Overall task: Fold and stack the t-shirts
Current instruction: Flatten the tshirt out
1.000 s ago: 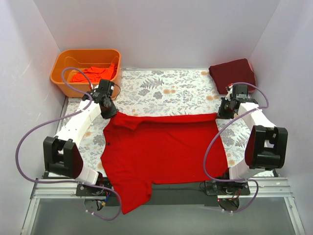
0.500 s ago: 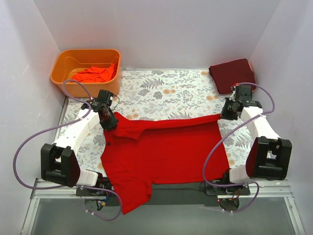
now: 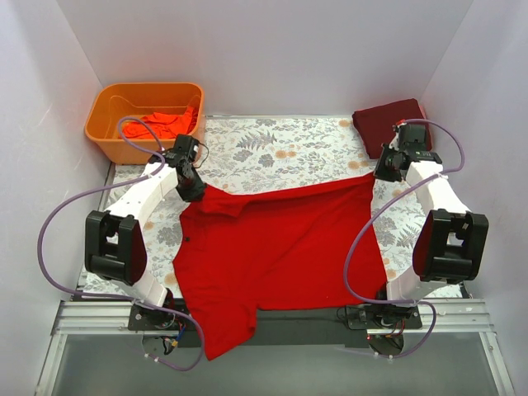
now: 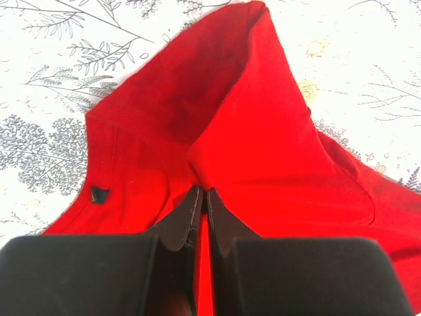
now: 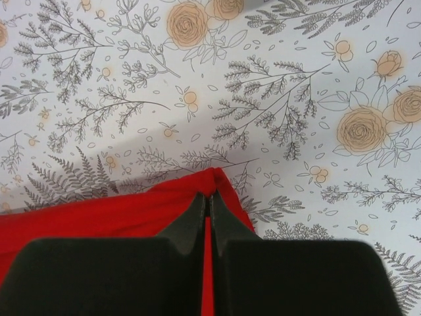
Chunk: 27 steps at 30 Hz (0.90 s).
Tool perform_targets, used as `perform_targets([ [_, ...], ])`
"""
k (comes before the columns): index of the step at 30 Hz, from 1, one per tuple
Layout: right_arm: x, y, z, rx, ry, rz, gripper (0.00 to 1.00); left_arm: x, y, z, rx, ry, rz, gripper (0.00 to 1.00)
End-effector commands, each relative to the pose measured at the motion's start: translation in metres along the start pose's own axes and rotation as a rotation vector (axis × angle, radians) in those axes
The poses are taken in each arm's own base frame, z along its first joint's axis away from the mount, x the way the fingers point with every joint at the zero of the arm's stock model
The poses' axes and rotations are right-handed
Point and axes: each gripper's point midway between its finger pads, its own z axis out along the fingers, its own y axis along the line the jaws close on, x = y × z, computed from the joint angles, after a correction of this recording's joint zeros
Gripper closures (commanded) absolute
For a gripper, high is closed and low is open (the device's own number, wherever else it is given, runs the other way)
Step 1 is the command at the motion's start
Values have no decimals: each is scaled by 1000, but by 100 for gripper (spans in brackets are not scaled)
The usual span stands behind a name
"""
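While the bright red shirt lies spread on the bench, we see its far edge pinched by 2 closed tools: the left tool near the collar, the right tool at a corner. A folded maroon shirt sits far right.

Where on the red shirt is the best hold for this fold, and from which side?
Its far edge, at both ends. The red shirt lies spread sideways, neck to the left, so that edge runs long between the arms. The left gripper pinches the fold by the neck, the right gripper the far hem corner, both reaching in from the near side.
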Motion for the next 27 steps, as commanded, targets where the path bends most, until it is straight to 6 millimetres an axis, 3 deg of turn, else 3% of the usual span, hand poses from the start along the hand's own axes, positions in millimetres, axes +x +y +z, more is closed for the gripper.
perform_targets([
  [1, 0, -4, -5, 3, -22, -1, 99, -12, 7, -20, -9, -63, -7, 100],
  [6, 39, -11, -7, 11, 54, 8, 99, -1, 26, -28, -35, -86, -23, 100],
  [9, 48, -10, -8, -3, 73, 12, 99, 4, 34, -29, -47, -92, -26, 100],
  [20, 58, -9, -24, -8, 116, -5, 99, 16, 40, -43, -21, -71, -27, 100],
  [27, 44, -16, -38, 47, 40, -2, 99, 18, 40, -38, -25, -64, -30, 100],
])
